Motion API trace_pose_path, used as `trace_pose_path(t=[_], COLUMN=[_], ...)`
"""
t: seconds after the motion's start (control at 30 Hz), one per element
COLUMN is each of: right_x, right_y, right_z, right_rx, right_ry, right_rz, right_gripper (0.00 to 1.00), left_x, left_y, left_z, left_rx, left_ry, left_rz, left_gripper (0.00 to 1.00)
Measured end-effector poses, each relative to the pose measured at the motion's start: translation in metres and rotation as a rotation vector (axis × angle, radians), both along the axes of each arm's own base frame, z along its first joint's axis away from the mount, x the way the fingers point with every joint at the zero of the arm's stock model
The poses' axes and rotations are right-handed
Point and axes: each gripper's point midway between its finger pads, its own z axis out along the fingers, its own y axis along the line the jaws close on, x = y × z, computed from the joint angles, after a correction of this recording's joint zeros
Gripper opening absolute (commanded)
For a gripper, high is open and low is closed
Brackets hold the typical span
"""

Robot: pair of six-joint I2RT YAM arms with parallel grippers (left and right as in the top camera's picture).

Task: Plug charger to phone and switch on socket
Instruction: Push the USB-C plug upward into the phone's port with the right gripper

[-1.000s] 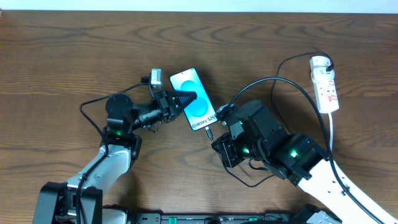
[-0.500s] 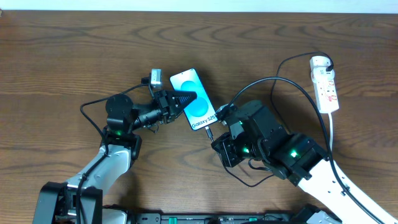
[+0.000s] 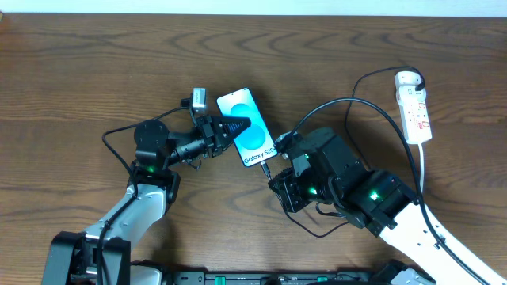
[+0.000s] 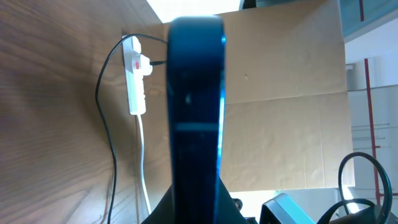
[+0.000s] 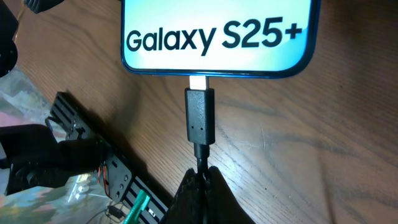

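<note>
You're mid plug-in: right claw (image 5: 200, 179) pinches charger (image 5: 200, 118) behind its plug, tip at phone (image 5: 214, 15) port, left claw (image 3: 237, 124) clamps phone; push straight in, socket (image 3: 417, 111) switch after.

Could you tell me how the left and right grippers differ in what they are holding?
The left gripper grips the phone, the right gripper the charger. The left gripper holds at the phone's side edge; the right gripper pinches the charger's cable just behind its plug. Both are shut.
</note>
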Motion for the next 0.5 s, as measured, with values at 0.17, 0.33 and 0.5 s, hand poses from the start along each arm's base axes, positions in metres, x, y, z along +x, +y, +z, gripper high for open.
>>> trace_pose_path(t=[0.17,0.33,0.5], right_x=[0.002,0.008,0.012], right_y=[0.002,0.007,0.007], right_z=[0.002,0.008,0.009], right_rx=[0.011,0.038,0.035], right_ry=[-0.011,-0.043,-0.061], right_rz=[0.001,-0.001,-0.012], right_gripper=[0.01,0.01,0.01], left_x=[0.000,0.001,0.000], left_y=[0.001,0.002,0.002], left_z=[0.002,0.002,0.002], left_rx=[-0.001,-0.002,0.006], left_ry=[-0.009,-0.010,-0.029], left_rz=[0.001,0.004,0.001], left_gripper=[0.07,0.08,0.07])
